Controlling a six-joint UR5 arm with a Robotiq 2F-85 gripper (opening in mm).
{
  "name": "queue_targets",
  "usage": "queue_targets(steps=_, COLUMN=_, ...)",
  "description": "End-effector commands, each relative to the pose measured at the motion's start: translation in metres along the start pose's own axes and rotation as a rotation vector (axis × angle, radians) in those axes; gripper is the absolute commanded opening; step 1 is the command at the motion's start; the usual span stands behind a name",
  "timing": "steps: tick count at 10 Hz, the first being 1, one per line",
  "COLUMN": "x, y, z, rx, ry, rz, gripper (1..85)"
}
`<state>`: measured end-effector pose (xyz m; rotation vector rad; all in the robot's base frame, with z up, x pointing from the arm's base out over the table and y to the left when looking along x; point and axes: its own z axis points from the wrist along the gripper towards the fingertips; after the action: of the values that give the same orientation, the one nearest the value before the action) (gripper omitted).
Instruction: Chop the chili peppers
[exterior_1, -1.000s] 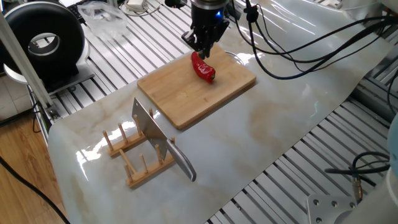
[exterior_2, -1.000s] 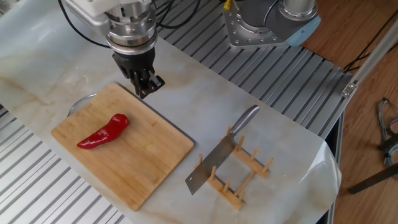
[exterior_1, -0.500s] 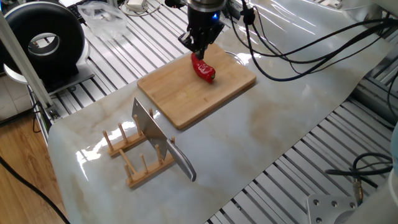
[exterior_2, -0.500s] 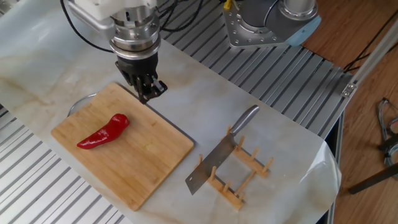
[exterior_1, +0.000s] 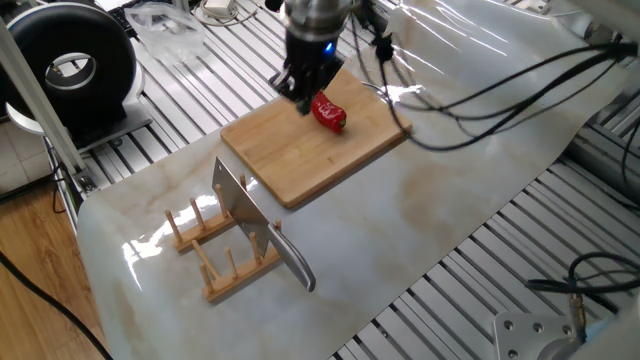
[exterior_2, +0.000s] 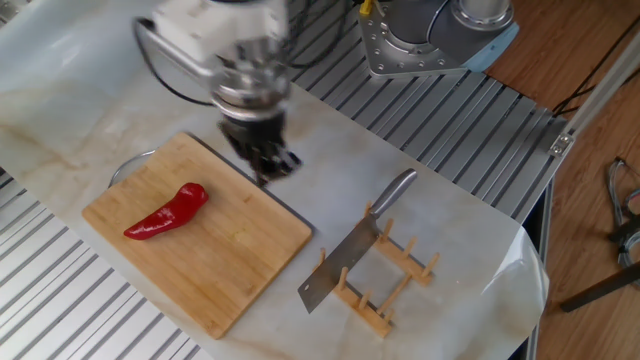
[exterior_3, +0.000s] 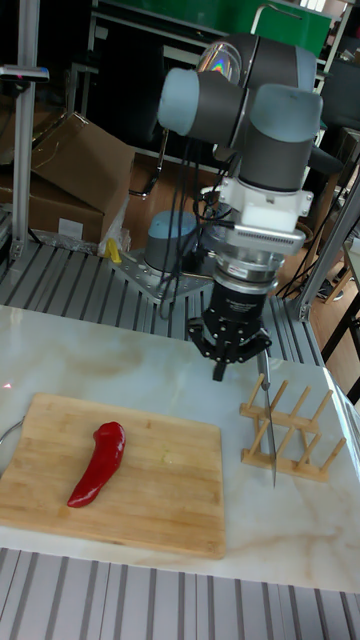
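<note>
One whole glossy red chili pepper lies on the bamboo cutting board. My gripper hangs above the board's edge on the rack side, away from the chili, pointing down. Its fingers look pressed together with nothing held. A cleaver rests in a wooden rack, its steel handle sticking out.
The board and rack sit on a marble-patterned sheet over a slatted aluminium table. A black round device stands at one corner. The arm's base and cables lie beyond the sheet. A cardboard box sits behind the table.
My gripper has slid, high up, along the board's edge toward the rack side. It is motion-blurred now. Chili, cleaver and rack have not moved.
</note>
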<state>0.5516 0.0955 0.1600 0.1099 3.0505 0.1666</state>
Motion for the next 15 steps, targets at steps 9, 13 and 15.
queue_targets(steps=9, x=0.048, y=0.066, z=0.033, rx=-0.179, ry=0.123, rz=-0.03, gripper=39.0)
queue_targets(steps=13, x=0.055, y=0.049, z=0.037, rx=-0.109, ry=0.147, rz=-0.022, gripper=40.3)
queue_targets(steps=15, x=0.055, y=0.052, z=0.038, rx=-0.119, ry=0.145, rz=-0.005, gripper=38.3)
